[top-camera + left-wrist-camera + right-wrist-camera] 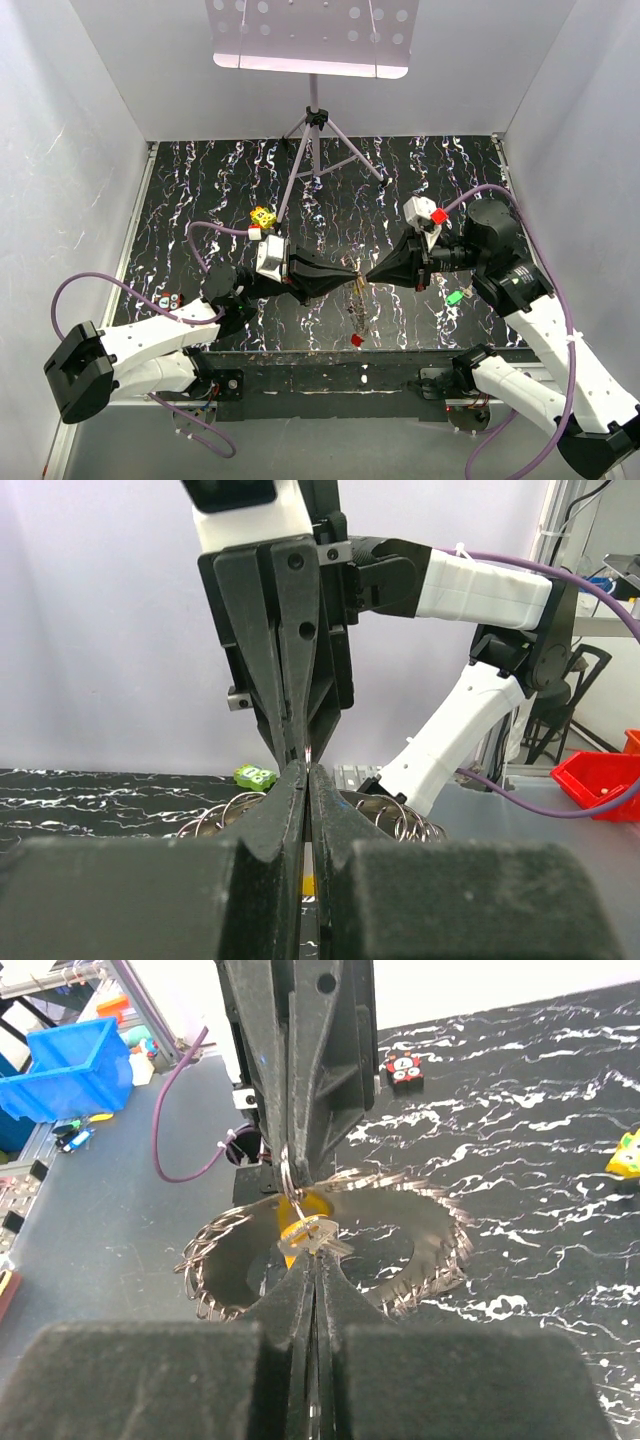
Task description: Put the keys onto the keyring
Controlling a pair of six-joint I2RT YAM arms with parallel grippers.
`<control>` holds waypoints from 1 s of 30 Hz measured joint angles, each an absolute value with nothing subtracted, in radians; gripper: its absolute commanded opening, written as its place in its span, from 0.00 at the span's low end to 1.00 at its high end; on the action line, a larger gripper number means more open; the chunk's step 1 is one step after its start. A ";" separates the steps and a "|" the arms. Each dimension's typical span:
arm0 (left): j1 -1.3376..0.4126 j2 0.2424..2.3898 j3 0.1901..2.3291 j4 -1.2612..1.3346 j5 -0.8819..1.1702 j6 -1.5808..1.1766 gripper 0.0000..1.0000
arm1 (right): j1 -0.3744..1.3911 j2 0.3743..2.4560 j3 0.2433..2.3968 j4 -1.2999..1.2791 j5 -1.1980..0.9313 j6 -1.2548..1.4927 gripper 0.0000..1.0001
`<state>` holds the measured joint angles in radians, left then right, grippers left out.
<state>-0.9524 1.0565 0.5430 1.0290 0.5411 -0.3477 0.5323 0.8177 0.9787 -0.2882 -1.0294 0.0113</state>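
I judged the job to be past its first threading, with the red key already on the keyring. Both arms met tip to tip above the black marbled surface [200,190]. The keyring [425,1250], a wreath of dull grey keys, sat directly under the meeting tips. It hung free above the surface.

My left pincer [350,277] was closed. In the right wrist view it seemed to pinch a thin wire loop just above the keyring, though I could not confirm that the loop was the ring's own wire. My right pincer [373,274] was closed on the orange-headed key [298,1218], holding it over the middle of the keyring, right under the left tips. Whether the wire had passed through that key's hole was too small to tell, so I counted only the red key as on.

Only the green key lay untouched. The red key [356,340] hung from the near side of the keyring. The green key [455,297] was well off to the keyring's right.

My count was:
- one keyring
- three coloured keys (orange, red, green), with no blue one in view
- one yellow dotted cube [263,216], on the far left of the keyring
- one small red and black block [168,299], farther left of the keyring than the cube
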 measured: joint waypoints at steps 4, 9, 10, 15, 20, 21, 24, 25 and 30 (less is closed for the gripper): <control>-0.952 1.062 0.543 1.033 0.542 -0.348 0.00 | 0.539 0.838 0.956 -0.278 -1.040 0.044 0.01; -0.952 1.076 0.543 1.036 0.542 -0.351 0.00 | 0.543 0.852 0.953 -0.287 -1.042 0.047 0.45; -0.952 1.076 0.543 1.036 0.542 -0.349 0.00 | 0.541 0.850 0.956 -0.298 -1.043 0.029 0.49; -0.952 1.071 0.543 1.005 0.543 -0.334 0.00 | 0.516 0.834 1.028 -0.377 -1.061 -0.118 0.53; -0.952 1.070 0.543 0.984 0.561 -0.326 0.00 | 0.514 0.826 1.047 -0.359 -1.111 -0.154 0.51; -0.952 1.070 0.543 0.981 0.565 -0.325 0.00 | 0.515 0.829 1.043 -0.339 -1.117 -0.147 0.51; -0.952 1.070 0.543 0.974 0.567 -0.325 0.00 | 0.520 0.844 1.030 -0.308 -1.117 -0.128 0.50; -0.952 1.070 0.543 0.973 0.567 -0.325 0.00 | 0.521 0.851 1.027 -0.303 -1.112 -0.125 0.49; -0.952 1.070 0.543 0.971 0.569 -0.325 0.00 | 0.533 0.883 0.995 -0.287 -1.087 -0.106 0.38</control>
<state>-0.9524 1.0702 0.5434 0.9714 0.5694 -0.3252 0.5331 0.8833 0.9955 -0.2867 -1.0870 -0.1062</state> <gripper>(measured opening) 0.012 0.452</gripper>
